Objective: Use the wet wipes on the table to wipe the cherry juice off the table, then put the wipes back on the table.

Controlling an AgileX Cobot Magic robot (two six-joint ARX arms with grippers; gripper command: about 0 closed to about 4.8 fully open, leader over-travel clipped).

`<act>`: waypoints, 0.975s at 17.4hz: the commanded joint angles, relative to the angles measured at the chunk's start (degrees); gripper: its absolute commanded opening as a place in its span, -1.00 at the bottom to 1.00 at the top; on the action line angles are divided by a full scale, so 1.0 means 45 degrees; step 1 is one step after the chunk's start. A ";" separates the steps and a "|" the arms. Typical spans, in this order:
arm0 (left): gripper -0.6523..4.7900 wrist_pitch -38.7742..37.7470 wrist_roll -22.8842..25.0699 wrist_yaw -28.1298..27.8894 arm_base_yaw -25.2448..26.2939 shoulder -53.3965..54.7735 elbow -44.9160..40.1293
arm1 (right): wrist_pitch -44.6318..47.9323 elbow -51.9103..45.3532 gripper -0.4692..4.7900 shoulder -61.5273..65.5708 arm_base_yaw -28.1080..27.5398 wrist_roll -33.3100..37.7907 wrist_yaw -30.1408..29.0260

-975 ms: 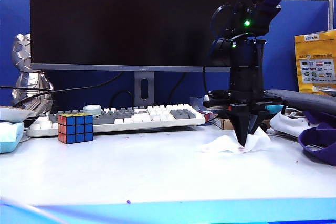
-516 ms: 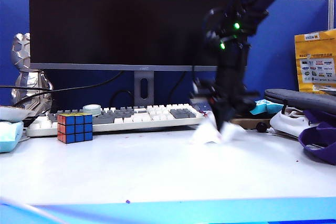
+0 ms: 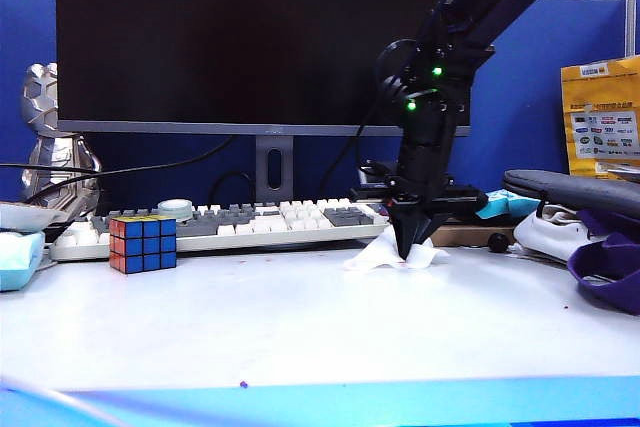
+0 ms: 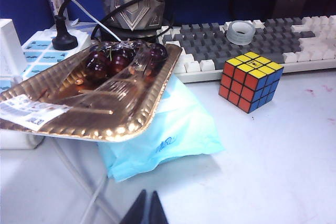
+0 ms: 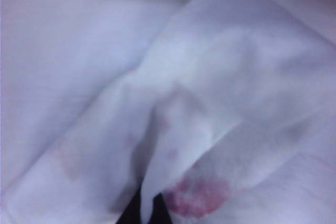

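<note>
Right gripper (image 3: pixel 408 247), jaws pressed together, is pinching the wet wipes (image 3: pixel 385 253) against the table (image 3: pixel 300 327) right of centre in the exterior view, just before the keyboard (image 3: pixel 230 222). Pink cherry juice (image 5: pixel 197 195) is staining the cloth. Left gripper (image 4: pixel 145 209) is hanging with jaws together at the lower edge of its wrist view, facing the blue packet.

Office desk: monitor (image 3: pixel 262 37), keyboard (image 3: pixel 230 223), partition (image 3: pixel 560 87).
</note>
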 commanded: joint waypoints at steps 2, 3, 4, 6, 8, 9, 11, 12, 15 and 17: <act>-0.77 -0.0131 -0.0044 0.0058 0.0005 -0.0044 -0.0010 | -0.0544 0.0170 -0.84 0.0243 -0.0024 0.0393 0.1749; -0.77 -0.0131 -0.0039 0.0058 0.0005 -0.0044 -0.0010 | -0.0520 0.0267 -0.84 0.0243 -0.0024 0.0330 0.0933; -0.77 -0.0131 -0.0044 0.0058 0.0005 -0.0044 -0.0010 | -0.0471 0.0369 -0.84 0.0248 -0.0019 0.0296 -0.0631; -0.77 -0.0131 -0.0044 0.0058 0.0005 -0.0044 -0.0010 | -0.0364 0.0389 -0.84 0.0248 0.0015 0.0316 -0.3254; -0.77 -0.0131 -0.0039 0.0058 0.0005 -0.0044 -0.0010 | -0.0403 0.0384 -0.84 0.0248 0.0180 0.0044 -0.4347; -0.77 -0.0131 -0.0044 0.0058 0.0005 -0.0044 -0.0010 | -0.0413 0.0384 -0.84 0.0248 0.0199 0.0034 -0.4381; -0.77 -0.0131 -0.0039 0.0058 0.0005 -0.0044 -0.0010 | -0.0670 0.0384 -0.84 0.0248 0.0214 0.0209 -0.1389; -0.77 -0.0131 -0.0039 0.0058 0.0005 -0.0044 -0.0010 | -0.0787 0.0384 -0.84 0.0248 0.0141 0.0253 -0.0121; -0.77 -0.0131 -0.0039 0.0058 0.0005 -0.0044 -0.0010 | -0.0325 0.0384 -0.84 0.0248 -0.0053 0.0379 0.1389; -0.77 -0.0131 -0.0039 0.0058 0.0005 -0.0044 -0.0010 | 0.0350 0.0384 -0.84 0.0253 -0.0078 0.0350 -0.0461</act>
